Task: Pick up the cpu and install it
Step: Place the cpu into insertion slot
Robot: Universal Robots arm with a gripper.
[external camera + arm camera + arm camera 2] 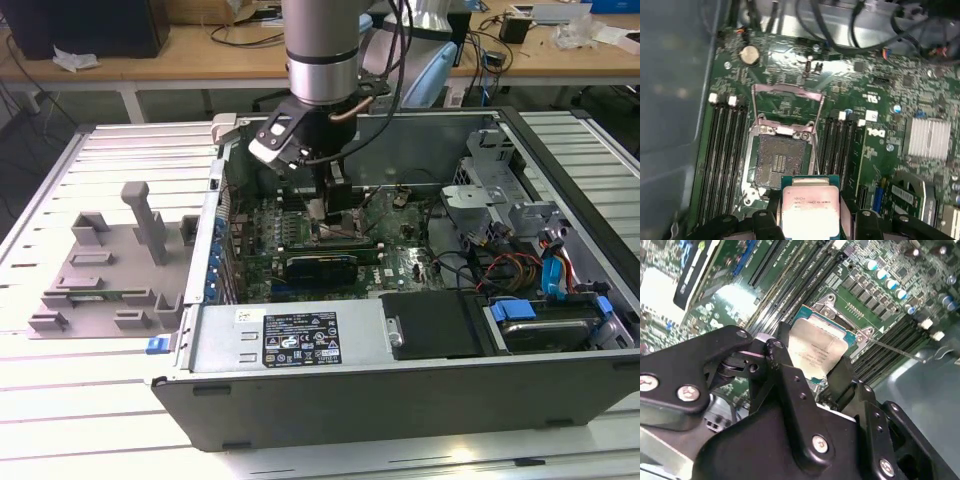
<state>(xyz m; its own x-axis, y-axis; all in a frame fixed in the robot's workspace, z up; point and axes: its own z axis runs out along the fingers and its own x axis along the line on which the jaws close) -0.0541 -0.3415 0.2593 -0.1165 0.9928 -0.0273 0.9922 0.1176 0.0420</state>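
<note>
My gripper (pixel 335 212) hangs inside the open computer case, low over the motherboard (pixel 400 262). It is shut on the cpu (pixel 810 210), a flat square chip with a silver metal top and a thin green edge. In both wrist views the black fingers (pixel 764 221) clamp two opposite sides of the chip. The cpu (pixel 815 347) sits tilted just above and partly beside the dark cpu socket (pixel 780 160). The socket's metal load frame (pixel 787 92) is flipped up and the contact field is bare. In the second wrist view the socket frame (pixel 835 315) shows past the chip's far edge.
Memory slots (pixel 725 150) flank the socket on both sides. A finned heatsink (pixel 927 140) and the case wall (pixel 675 100) lie nearby. A grey plastic tray (pixel 105 270) with upright blocks sits outside the case, on the exterior view's left. Cables (pixel 500 270) and the drive bay (pixel 540 330) fill the right.
</note>
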